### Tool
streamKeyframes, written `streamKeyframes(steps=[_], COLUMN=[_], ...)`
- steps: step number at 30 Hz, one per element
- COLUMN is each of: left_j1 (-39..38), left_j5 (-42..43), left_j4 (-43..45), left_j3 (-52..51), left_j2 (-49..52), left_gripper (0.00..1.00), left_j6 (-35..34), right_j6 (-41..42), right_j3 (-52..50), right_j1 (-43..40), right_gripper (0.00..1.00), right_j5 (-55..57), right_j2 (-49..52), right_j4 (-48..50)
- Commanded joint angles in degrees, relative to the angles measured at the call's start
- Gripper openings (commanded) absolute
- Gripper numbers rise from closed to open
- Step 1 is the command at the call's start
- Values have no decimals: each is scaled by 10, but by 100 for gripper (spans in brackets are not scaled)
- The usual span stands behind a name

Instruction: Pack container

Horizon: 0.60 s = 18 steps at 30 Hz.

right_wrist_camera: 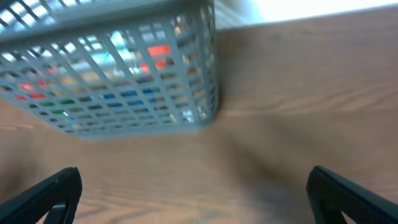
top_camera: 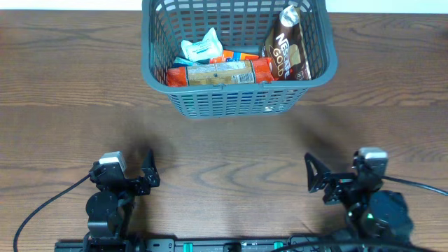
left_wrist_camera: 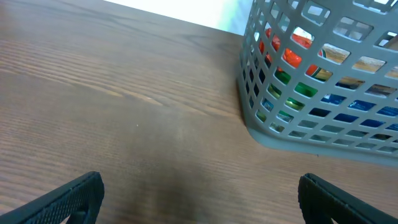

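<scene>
A large grey slatted container (top_camera: 231,101) sits at the far middle of a wooden desk (top_camera: 70,105). Inside it lie a brown coffee pouch (top_camera: 287,45), an orange packet (top_camera: 220,72) and a pale wrapper (top_camera: 201,49). Well apart from it, near the front edge, the left hand (top_camera: 148,171) and right hand (top_camera: 313,175) have their fingers spread wide and hold nothing.
</scene>
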Motion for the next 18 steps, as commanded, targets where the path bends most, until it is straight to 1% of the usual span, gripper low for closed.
streamKeyframes(steps=[1,6,10,18], left_j1=[3,3,3,3], left_j5=[0,0,0,0], left_j4=[-2,-2,-2,-2], left_j3=[-12,-12,-12,-12], left_j2=[-3,-3,-3,-3], left_gripper=[98,98,98,99], left_j6=[-1,-1,-1,-1], right_j6=[47,76,76,76], right_j3=[-59,-144,-194,-243], right_j1=[-7,-7,-7,-7], right_gripper=[99,99,99,99], right_j5=[4,2,0,0], right_j2=[-29,-60,-83,-131], right_j4=[26,87,128,146])
